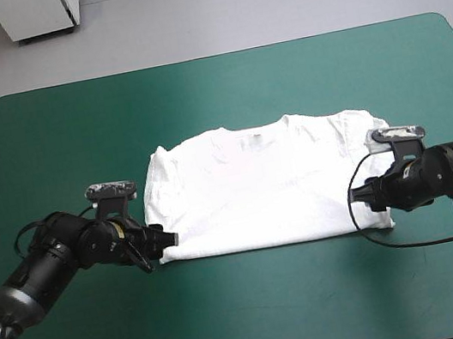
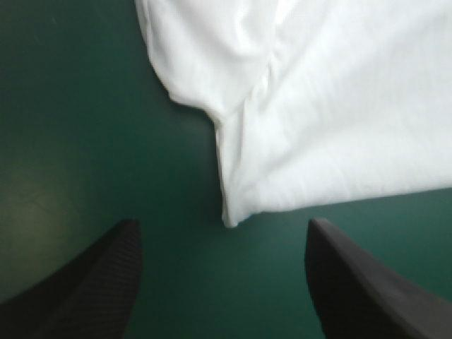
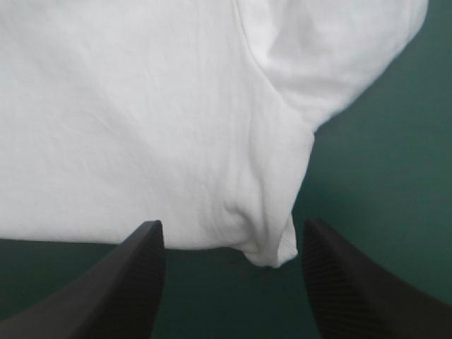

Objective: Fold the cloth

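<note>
The white T-shirt [image 1: 264, 185] lies flat in the middle of the teal-green table, folded across so its collar faces the far edge and a straight folded edge faces the robot. My left gripper [image 1: 159, 242] stands open at the shirt's near left corner [image 2: 230, 217], which lies just ahead of the gap between its fingers [image 2: 106, 282]. My right gripper [image 1: 373, 195] is open at the near right corner [image 3: 272, 254], and that corner lies on the table below its fingers [image 3: 134, 275]. Both sleeves stick out at the sides.
Bare teal-green cover [image 1: 260, 320] lies between the shirt and the near edge, and a wide strip [image 1: 222, 92] beyond the collar. A white cabinet [image 1: 35, 14] stands on the floor past the far left corner.
</note>
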Available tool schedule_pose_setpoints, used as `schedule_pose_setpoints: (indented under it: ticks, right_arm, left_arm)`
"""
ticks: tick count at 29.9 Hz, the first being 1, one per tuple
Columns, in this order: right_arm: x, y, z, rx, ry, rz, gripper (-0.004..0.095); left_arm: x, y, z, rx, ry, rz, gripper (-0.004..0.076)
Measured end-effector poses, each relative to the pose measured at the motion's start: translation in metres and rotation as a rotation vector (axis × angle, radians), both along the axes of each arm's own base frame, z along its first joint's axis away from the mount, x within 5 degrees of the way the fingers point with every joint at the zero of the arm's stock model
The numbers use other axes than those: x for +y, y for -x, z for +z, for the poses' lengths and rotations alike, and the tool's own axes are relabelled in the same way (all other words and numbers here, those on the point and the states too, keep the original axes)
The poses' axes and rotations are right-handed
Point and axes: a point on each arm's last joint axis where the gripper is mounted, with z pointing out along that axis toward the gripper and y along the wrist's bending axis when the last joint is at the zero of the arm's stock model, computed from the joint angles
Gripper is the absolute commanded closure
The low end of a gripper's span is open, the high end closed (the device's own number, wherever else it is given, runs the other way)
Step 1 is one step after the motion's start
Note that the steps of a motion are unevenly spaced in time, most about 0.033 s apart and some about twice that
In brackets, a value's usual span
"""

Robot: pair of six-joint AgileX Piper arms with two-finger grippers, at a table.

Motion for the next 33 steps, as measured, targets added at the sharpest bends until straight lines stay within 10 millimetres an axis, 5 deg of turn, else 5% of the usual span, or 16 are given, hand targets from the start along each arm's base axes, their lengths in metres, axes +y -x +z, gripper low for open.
schedule_pose_setpoints:
  ticks: [6, 15, 21, 27, 33]
  right_arm:
    - [-0.004, -0.003, 0.06, -0.104, 0.031, -0.016, 0.0372]
    - [-0.011, -0.005, 0.107, -0.211, 0.077, -0.076, 0.0372]
    - [-0.034, -0.023, 0.093, -0.138, 0.069, -0.211, 0.0372]
    - [-0.06, -0.072, 0.05, 0.022, 0.046, -0.249, 0.0372]
    - [-0.064, -0.123, 0.016, 0.098, 0.045, -0.235, 0.0372]
  left_arm:
    - [0.012, -0.005, 0.053, -0.11, 0.004, 0.033, 0.023]
    - [0.028, -0.034, 0.08, -0.152, -0.03, 0.068, 0.0231]
    - [0.025, -0.043, 0.077, -0.134, -0.04, 0.057, 0.0231]
    - [0.025, -0.043, 0.076, -0.132, -0.042, 0.055, 0.0231]
    - [0.025, -0.043, 0.076, -0.132, -0.042, 0.055, 0.0231]
